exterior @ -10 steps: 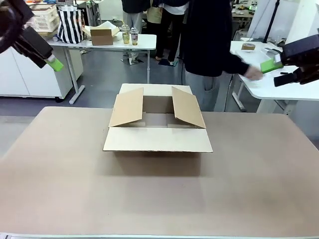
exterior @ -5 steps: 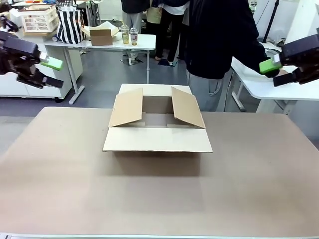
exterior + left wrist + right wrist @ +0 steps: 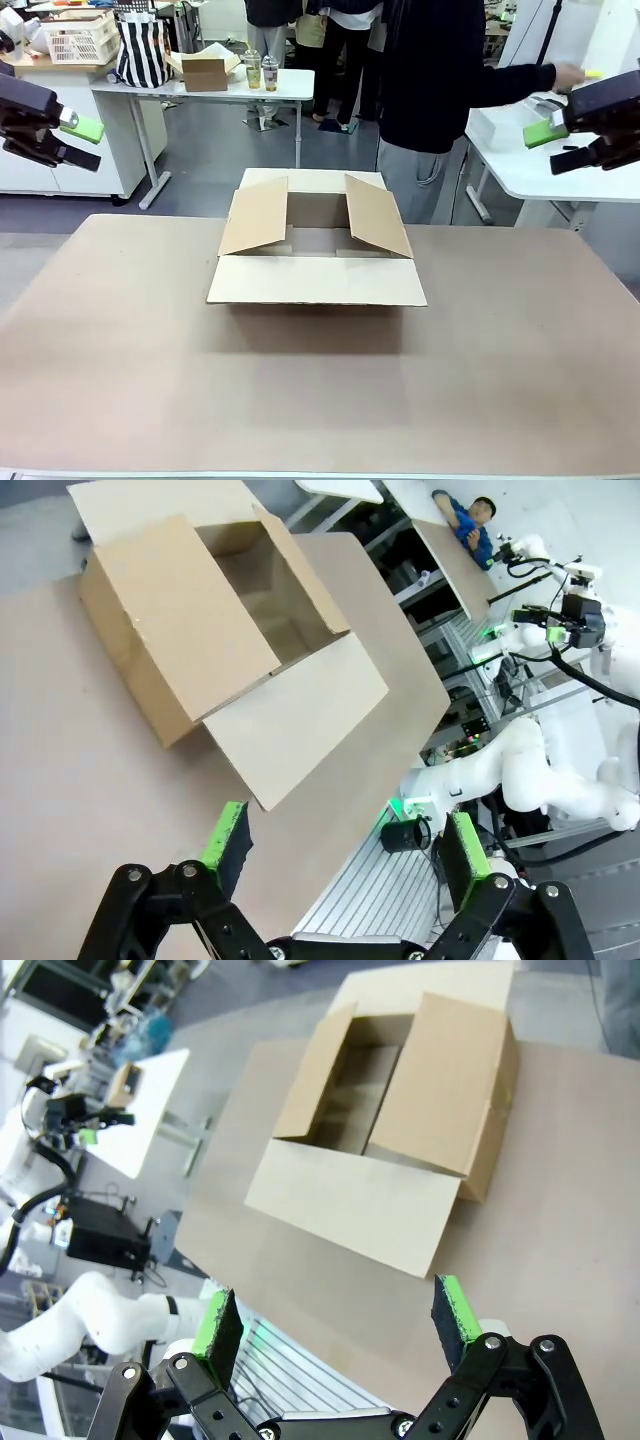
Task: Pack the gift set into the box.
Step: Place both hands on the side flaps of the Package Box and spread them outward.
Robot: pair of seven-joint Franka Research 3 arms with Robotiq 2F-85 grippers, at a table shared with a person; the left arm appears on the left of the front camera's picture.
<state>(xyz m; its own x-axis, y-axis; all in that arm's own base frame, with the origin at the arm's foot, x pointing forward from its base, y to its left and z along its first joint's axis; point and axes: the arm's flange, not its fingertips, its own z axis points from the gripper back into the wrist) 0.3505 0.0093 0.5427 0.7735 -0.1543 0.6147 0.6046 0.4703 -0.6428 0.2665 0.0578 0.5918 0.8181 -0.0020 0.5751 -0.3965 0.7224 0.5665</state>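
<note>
Matt brown corrugated cardboard box

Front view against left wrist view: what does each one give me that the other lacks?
Front view: the person across the table, reaching over a side table; the left gripper and right gripper held high at the picture's edges, well away from the box. Left wrist view: a steep look into the box, whose visible floor is bare cardboard, framed by the left gripper's widely spread pads. Both: the box on the table, flaps open.
</note>
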